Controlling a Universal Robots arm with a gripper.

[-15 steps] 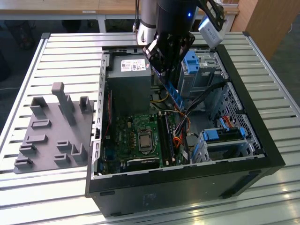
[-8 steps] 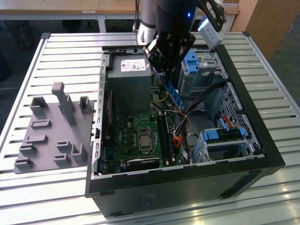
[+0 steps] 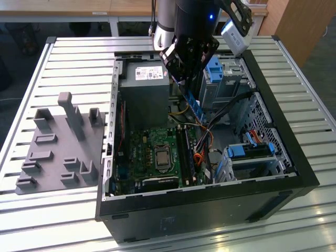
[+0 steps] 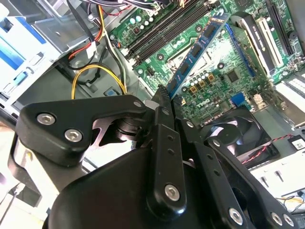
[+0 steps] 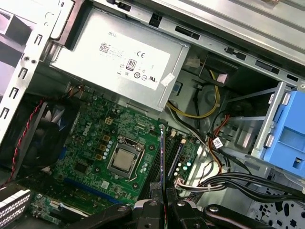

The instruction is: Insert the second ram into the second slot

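Exterior view, we see our gripper (image 3: 180, 79) pinched tight on one end of the second ram (image 3: 193, 105), blue stick tilted above the memory slots (image 3: 185, 152), not yet seated, inside the open computer case (image 3: 210, 202).

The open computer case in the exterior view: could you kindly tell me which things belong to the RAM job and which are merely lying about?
Job: gripper, shut on the second ram; memory slots on the motherboard.

Lying about: grey parts holder beside the case; power supply; blue drive-bay clips; processor; case fan.
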